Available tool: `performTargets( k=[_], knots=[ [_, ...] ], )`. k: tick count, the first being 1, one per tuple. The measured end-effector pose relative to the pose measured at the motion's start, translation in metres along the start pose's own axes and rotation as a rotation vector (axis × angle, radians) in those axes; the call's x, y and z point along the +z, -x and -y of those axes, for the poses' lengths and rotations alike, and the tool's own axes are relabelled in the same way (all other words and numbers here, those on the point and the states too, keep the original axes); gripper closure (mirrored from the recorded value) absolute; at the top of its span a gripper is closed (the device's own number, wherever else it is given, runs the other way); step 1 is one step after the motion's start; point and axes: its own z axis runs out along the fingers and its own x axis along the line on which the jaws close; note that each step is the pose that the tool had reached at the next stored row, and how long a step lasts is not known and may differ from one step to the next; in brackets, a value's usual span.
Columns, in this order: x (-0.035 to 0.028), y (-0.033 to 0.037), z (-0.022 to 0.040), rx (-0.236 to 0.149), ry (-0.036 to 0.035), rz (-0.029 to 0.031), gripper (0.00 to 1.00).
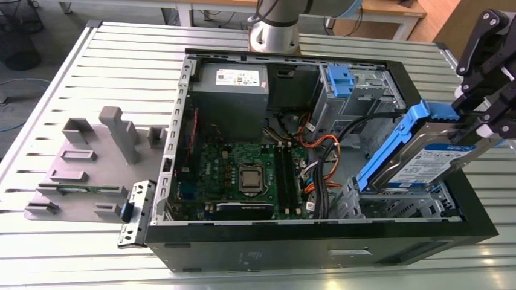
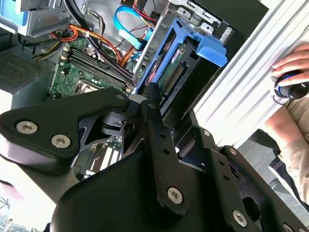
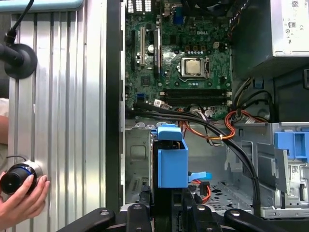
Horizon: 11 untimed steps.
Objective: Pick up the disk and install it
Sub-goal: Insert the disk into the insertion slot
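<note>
In the exterior view, the disk [image 1: 426,158] is a silver drive with a white-and-blue label and blue carrier rails. It hangs tilted on edge, its lower end at the grey metal bay [image 1: 403,202] in the open computer case's near corner, on the exterior view's right. My black gripper [image 1: 477,124] is shut on the disk's upper end. In the first wrist view the disk's blue carrier [image 3: 172,163] rises from between my fingers [image 3: 145,199], over the bay. In the second wrist view the blue carrier [image 2: 195,46] lies beyond the gripper's black linkage [image 2: 154,145].
The open case [image 1: 322,254] holds a green motherboard [image 1: 241,175], a power supply [image 1: 229,90], a tall grey drive cage with a blue-tabbed bracket [image 1: 340,81] and loose cables [image 1: 322,151] beside the bay. A grey fixture [image 1: 89,169] sits on the slatted table. A person's hand [image 3: 21,200] rests nearby.
</note>
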Motion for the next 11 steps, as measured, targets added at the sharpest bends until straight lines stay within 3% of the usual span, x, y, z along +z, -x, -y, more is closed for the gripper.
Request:
performTargets(
  k=[11],
  knots=[
    [0.002, 0.0023, 0.0001, -0.013, 0.0003, 0.0016, 0.65]
  ],
)
